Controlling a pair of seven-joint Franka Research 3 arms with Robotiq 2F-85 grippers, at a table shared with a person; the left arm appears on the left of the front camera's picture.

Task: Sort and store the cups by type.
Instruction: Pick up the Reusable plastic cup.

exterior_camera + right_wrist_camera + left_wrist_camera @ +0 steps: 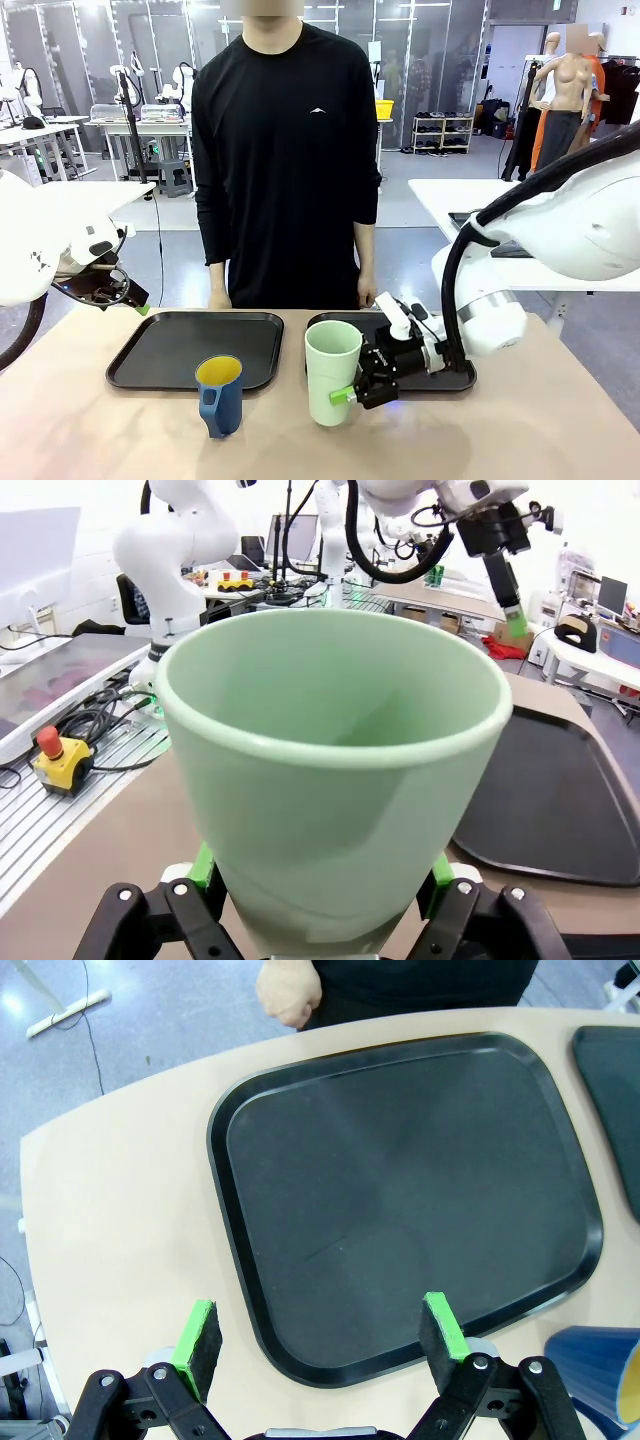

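- Table point(80, 430): tan, person point(285, 150) in black stands at the far side.
- Left tray point(170, 350) and right tray point(340, 319): black, side by side, both bare.
- Tumbler point(331, 372): mint green, upright, lifted off the table at the right tray's near left corner.
- Mug point(220, 395): dark blue, yellow inside, upright just in front of the left tray.
- Right gripper point(350, 392): clamped on the tumbler's lower part, green pads on both sides.
- Left gripper point(318, 1335): jaws wide, empty, above the left tray's edge.
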